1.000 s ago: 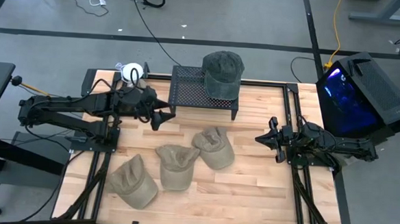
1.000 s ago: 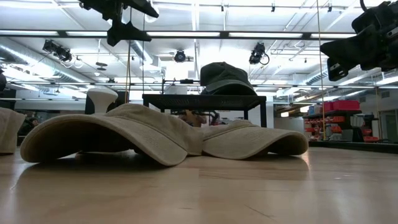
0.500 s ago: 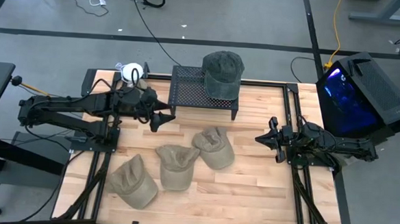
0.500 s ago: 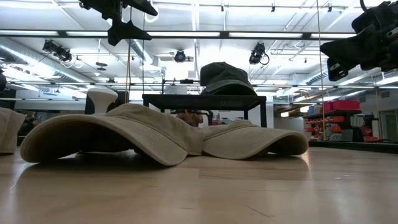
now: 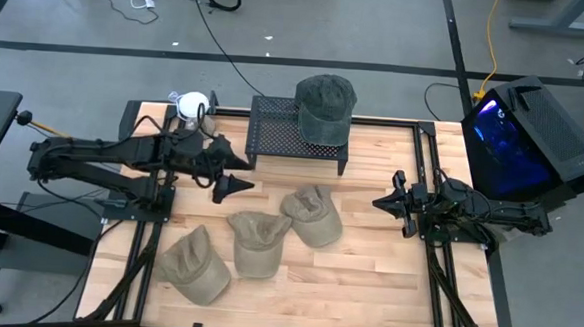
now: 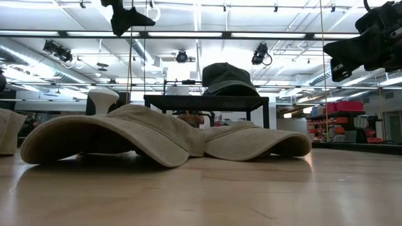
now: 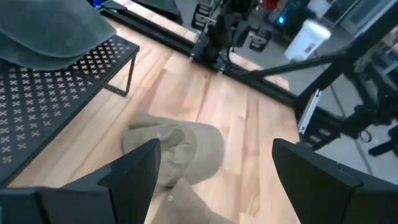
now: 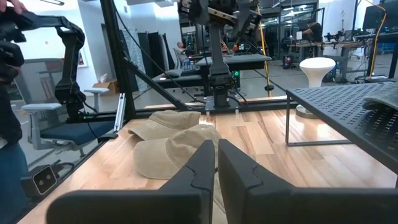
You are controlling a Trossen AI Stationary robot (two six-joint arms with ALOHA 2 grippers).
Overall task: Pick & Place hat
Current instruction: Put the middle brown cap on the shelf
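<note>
Tan hats [image 5: 258,244] lie on the wooden surface [image 5: 366,278]; left tool [image 5: 233,172] hovers above them, jaws wide and empty, while right tool [image 5: 382,202] waits closed, holding nothing.

Three tan caps [image 5: 258,244] on one wooden table [image 5: 366,278], one dark green cap [image 5: 324,105] atop one black mesh rack [image 5: 279,128], two robot arms [image 5: 102,159].
</note>
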